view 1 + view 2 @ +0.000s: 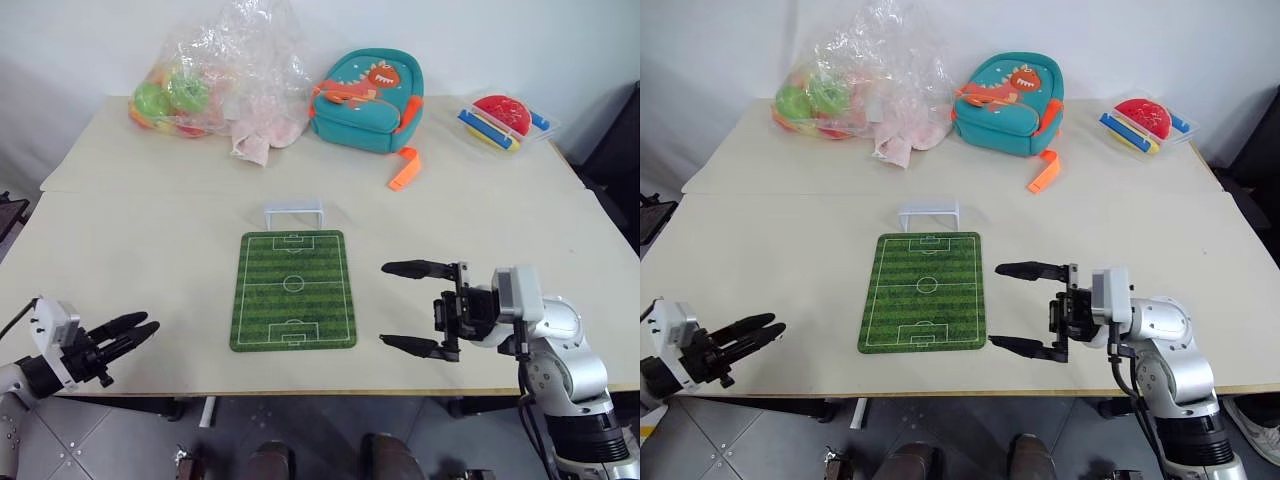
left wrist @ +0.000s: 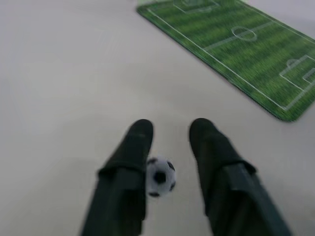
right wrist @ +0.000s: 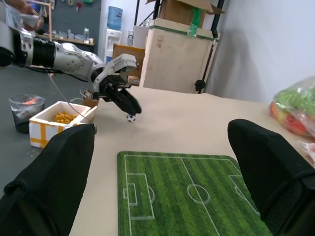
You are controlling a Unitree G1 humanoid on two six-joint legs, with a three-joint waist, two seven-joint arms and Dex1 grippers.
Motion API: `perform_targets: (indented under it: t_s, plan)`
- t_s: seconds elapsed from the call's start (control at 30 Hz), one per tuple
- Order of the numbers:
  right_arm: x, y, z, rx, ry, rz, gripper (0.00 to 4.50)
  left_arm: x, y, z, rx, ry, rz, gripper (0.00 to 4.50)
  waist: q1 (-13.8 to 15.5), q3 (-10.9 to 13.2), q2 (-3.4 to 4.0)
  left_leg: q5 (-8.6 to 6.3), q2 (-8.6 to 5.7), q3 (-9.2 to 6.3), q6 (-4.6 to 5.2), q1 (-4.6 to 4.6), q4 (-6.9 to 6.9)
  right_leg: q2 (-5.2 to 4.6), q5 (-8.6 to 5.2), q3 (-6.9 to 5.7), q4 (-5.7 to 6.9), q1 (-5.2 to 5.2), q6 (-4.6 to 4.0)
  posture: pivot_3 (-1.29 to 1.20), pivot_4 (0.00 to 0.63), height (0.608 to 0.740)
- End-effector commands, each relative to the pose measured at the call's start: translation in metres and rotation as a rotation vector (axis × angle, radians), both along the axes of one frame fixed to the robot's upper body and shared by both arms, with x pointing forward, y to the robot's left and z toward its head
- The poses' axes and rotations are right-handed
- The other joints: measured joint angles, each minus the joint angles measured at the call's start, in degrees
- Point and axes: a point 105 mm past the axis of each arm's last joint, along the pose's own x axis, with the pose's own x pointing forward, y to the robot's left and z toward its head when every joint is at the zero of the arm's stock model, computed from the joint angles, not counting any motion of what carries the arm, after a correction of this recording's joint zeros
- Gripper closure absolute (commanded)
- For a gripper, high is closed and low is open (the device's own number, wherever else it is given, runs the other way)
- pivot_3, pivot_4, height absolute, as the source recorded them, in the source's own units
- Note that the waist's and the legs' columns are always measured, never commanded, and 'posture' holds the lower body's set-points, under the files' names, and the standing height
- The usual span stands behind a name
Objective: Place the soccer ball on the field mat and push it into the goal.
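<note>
The desk (image 1: 150,250) carries one field mat (image 1: 293,290), lying in the middle near the front edge. One goal (image 1: 293,212) stands just beyond the mat's far short side. One soccer ball (image 2: 159,176) is near the front left corner of the desk, on the table just below the fingers of the left gripper (image 1: 135,330). These jaws are partly spread: the ball lies below the fingers and touches neither, so I judge it is not pinched.

To do this step well, the jaws should close gently on the ball's middle before it is carried to the mat, because such a small round thing can easily roll away.

The right gripper (image 1: 410,305) hangs beside the mat's right side, jaws spread wide and empty. There are two grippers.
</note>
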Motion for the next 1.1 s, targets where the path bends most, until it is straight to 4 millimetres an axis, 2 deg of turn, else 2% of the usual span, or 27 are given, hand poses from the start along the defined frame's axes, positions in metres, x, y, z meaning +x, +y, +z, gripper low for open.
perform_targets:
  t_s: [0.03, 0.4, 0.67, 0.8, 0.83, 0.9, 0.97, 1.03, 1.1]
  plan:
    - [-0.004, 0.003, 0.011, 0.002, -0.032, 0.008, 0.00, -0.001, 0.000, 0.003, 0.027, -0.014, -0.013, 2.69, 0.0, 0.0, 0.00, 0.00, 0.00, 0.00, 0.00, 0.00, 0.00, -0.01, 0.00, 0.00, 0.00, 0.00, 0.00, 0.00, 0.150, 0.740]
    - [-0.001, 0.004, 0.018, -0.007, -0.022, -0.001, 0.00, 0.006, 0.016, -0.032, 0.077, 0.038, 0.064, 2.69, 0.0, 0.0, 0.02, -0.01, -0.08, 0.01, 0.01, -0.03, -0.02, 0.02, 0.00, -0.01, 0.01, -0.07, 0.00, 0.00, 0.150, 0.740]
    - [-0.002, -0.004, 0.011, -0.007, -0.015, -0.017, 0.00, 0.001, 0.018, -0.043, 0.059, 0.062, 0.057, 2.69, -0.1, 0.0, 0.05, -0.01, -0.07, 0.09, 0.01, -0.05, -0.01, 0.01, 0.00, 0.01, 0.08, -0.12, 0.00, 0.00, 0.150, 0.740]
    - [-0.002, -0.008, 0.003, -0.008, -0.014, -0.016, 0.00, -0.003, 0.020, -0.047, 0.096, 0.075, 0.045, 3.56, -0.1, 0.0, 0.05, -0.01, -0.07, 0.10, 0.01, -0.03, -0.01, 0.01, 0.00, 0.03, 0.10, -0.12, 0.00, 0.00, 0.150, 0.740]
    - [-0.002, -0.009, 0.002, -0.007, -0.014, -0.017, 0.00, -0.003, 0.020, -0.046, 0.094, 0.073, 0.045, 3.63, -0.1, 0.0, 0.05, -0.01, -0.07, 0.10, 0.01, -0.03, -0.01, 0.01, 0.00, 0.03, 0.10, -0.12, 0.00, 0.00, 0.150, 0.740]
    - [-0.001, -0.012, -0.001, -0.007, -0.015, -0.019, 0.00, -0.003, 0.021, -0.045, 0.079, 0.066, 0.046, 3.63, -0.2, 0.0, 0.05, -0.01, -0.07, 0.11, 0.02, -0.03, -0.01, 0.01, 0.00, 0.03, 0.10, -0.12, 0.00, 0.00, 0.150, 0.740]
    - [0.000, -0.019, -0.008, -0.008, -0.015, -0.026, 0.00, 0.004, 0.011, -0.028, 0.033, 0.011, 0.007, 3.63, -0.2, 0.0, 0.05, -0.01, -0.07, 0.13, 0.02, -0.02, -0.01, 0.01, 0.00, 0.03, 0.11, -0.12, 0.00, 0.00, 0.150, 0.740]
    - [-0.002, -0.030, -0.014, -0.021, -0.020, -0.034, 0.00, 0.014, -0.020, 0.002, -0.019, -0.048, -0.145, 3.63, 0.1, 0.0, 0.01, -0.01, -0.06, 0.13, 0.02, -0.03, -0.01, 0.02, 0.00, 0.03, 0.10, -0.11, 0.00, 0.00, 0.150, 0.740]
    - [-0.004, -0.040, -0.017, -0.031, -0.017, -0.039, 0.00, 0.018, -0.048, 0.020, -0.006, -0.077, -0.291, 3.63, 0.6, 0.0, 0.01, -0.02, -0.01, 0.10, 0.04, -0.16, 0.15, -0.01, 0.00, -0.06, 0.11, -0.08, 0.00, 0.00, 0.150, 0.740]
